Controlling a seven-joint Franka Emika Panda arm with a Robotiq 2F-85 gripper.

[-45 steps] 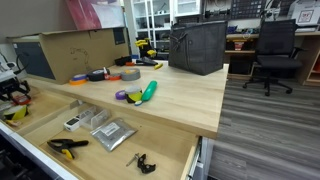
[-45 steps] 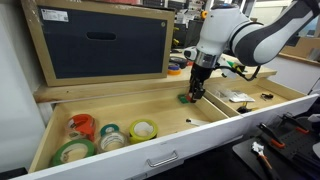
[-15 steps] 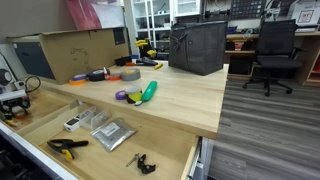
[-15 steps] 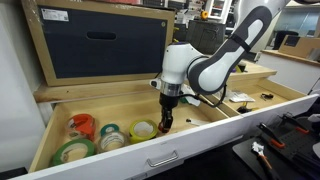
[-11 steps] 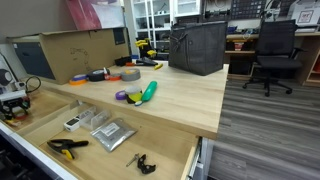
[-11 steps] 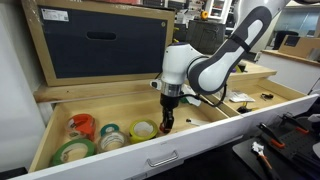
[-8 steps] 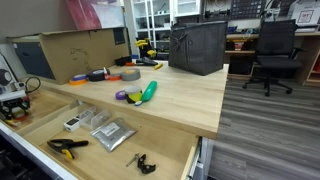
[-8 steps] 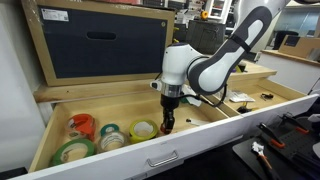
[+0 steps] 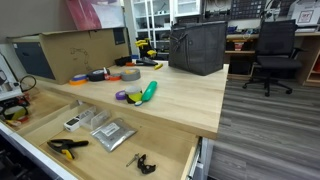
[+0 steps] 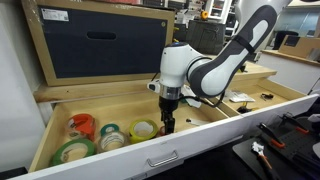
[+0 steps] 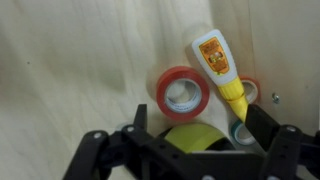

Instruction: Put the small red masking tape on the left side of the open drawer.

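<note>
The small red masking tape (image 11: 182, 93) lies flat on the floor of the open drawer (image 10: 120, 108), just beyond my fingertips in the wrist view. My gripper (image 11: 199, 112) stands open, its fingers (image 11: 136, 118) spread wide and holding nothing. A yellow-green roll (image 11: 195, 136) lies beneath it. In an exterior view the gripper (image 10: 167, 122) hangs low over the left part of the drawer, beside a yellowish roll (image 10: 143, 129), and it hides the red tape. In an exterior view the drawer (image 9: 170, 150) shows, with the gripper (image 9: 12, 102) at the picture's left edge.
A glue bottle (image 11: 220, 65) lies next to the red tape. More rolls, orange (image 10: 82, 125) and green (image 10: 75, 151), fill the drawer's left end. A clamp (image 9: 66, 147), a silver bag (image 9: 112, 132) and pliers (image 9: 143, 162) lie further along. Tape rolls (image 9: 129, 74) stand on the desk.
The arm came from the drawer's middle to its left part over the last three seconds and is still moving. Within the last half second the fingers have spread apart.
</note>
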